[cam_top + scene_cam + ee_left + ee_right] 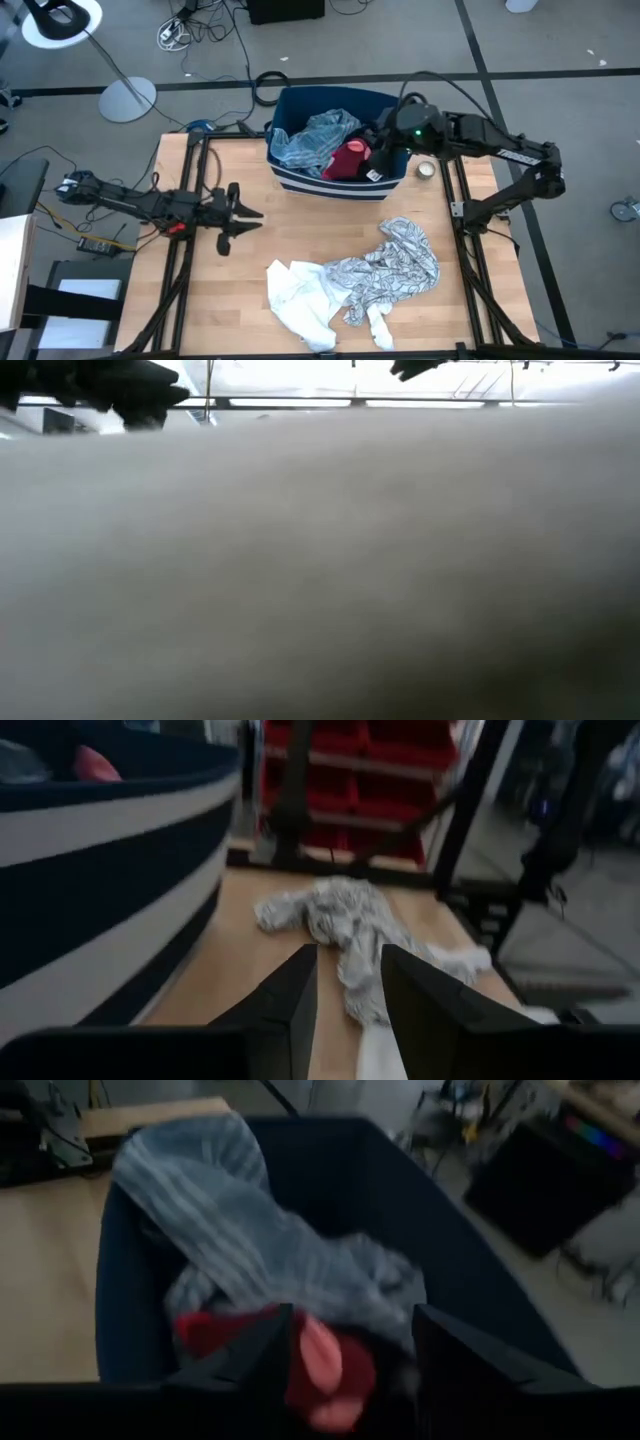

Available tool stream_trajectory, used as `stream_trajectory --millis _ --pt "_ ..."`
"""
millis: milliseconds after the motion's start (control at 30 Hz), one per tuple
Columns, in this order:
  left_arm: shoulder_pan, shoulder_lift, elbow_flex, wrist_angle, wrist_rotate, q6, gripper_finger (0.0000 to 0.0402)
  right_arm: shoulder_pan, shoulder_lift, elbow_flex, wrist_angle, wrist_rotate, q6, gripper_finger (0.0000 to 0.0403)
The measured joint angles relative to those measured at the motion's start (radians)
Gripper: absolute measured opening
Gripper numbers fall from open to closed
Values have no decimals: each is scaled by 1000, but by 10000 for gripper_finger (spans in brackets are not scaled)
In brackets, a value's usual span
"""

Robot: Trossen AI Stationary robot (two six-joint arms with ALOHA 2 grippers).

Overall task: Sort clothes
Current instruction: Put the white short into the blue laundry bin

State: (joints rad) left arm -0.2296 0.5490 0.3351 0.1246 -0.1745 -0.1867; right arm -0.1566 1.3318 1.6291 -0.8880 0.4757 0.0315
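Note:
A dark blue bin with white stripes (335, 182) stands at the table's far middle. In it lie a blue striped garment (315, 135) and a dark red garment (348, 160). My right gripper (350, 1345) is open above the bin, its fingers on either side of the red garment (325, 1370). A black-and-white patterned garment (395, 265) and a white garment (300, 295) lie spread on the table's near middle. My left gripper (258, 215) is open and empty over the table's left, pointing toward the patterned garment (340, 915). My right gripper comes at the red garment (330, 1380) slanting down from the table's right. I cannot tell whether its fingers touch the cloth.
A small round white object (426, 169) sits on the table just right of the bin. Dark frame rails (190, 200) run along both table sides. Blurred grey cloth fills most of the low view (320, 560). Bare wood (210, 290) lies left of the white garment.

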Motion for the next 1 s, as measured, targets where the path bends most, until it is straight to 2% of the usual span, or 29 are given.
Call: stream_trajectory --millis 200,400,533,733,1000 --pt "-57 212 187 -163 -4 -1 112 33 -84 0 -261 -6 181 220" --pt "-105 422 328 -280 -5 -33 110 141 -151 0 -447 -7 360 217" --pt "-131 546 375 -294 23 -95 110 239 -183 0 -482 -7 435 217" --pt "-163 718 404 -294 73 -244 110 372 -210 0 -484 16 464 214" --pt "-189 935 443 -218 165 -441 110 466 -207 0 -521 81 475 213"
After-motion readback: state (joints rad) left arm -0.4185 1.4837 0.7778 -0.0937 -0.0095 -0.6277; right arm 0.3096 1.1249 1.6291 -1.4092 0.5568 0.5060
